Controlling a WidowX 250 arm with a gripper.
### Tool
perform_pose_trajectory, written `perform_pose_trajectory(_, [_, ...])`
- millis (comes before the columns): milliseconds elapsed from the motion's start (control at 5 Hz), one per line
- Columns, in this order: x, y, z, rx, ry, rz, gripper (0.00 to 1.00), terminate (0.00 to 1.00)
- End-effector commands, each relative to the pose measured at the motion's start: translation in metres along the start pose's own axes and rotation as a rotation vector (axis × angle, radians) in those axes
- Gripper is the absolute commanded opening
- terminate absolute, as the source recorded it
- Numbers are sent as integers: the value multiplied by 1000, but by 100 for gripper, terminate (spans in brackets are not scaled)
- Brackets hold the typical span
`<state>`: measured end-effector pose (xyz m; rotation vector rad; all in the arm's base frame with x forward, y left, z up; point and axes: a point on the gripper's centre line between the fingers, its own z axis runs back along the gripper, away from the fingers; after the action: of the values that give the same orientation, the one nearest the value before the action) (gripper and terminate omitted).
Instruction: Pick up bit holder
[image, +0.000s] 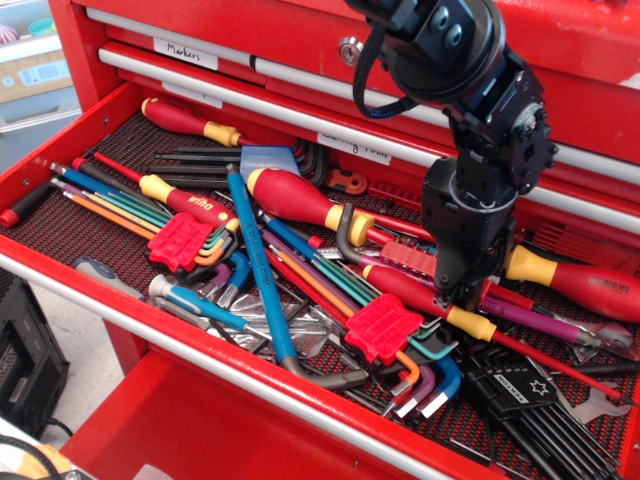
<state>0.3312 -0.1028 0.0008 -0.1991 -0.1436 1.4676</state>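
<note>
Bright, even overhead light, soft shadows under the tools, mild glare on the drawer rails (300, 85), sharp focus.

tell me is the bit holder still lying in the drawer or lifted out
Lying in the drawer: the bit holder rests flat among the screwdrivers, its right end hidden behind the hand.

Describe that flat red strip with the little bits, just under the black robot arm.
The narrow flat red plastic bit holder lies flat in the drawer, among red-and-yellow-handled screwdrivers. A row of small metal bits shows along it. Its right end is hidden behind the black tool, so contact and grip cannot be told.
</note>
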Motion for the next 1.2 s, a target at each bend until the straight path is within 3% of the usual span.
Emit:
perform_pose_trajectory(0, [15, -16, -12, 1, 72, -30, 0, 0])
perform_pose_trajectory(200, [14, -15, -7, 12, 55, -33, 0, 0])
perform_pose_trajectory(400, [8, -16, 24, 23, -90, -21, 0, 0])
perform_pose_trajectory(600, [6, -15, 60, 72, -216, 2, 0, 0])
perform_pose_trajectory(1000, [21, -2, 115, 45, -386, 21, 0, 0])
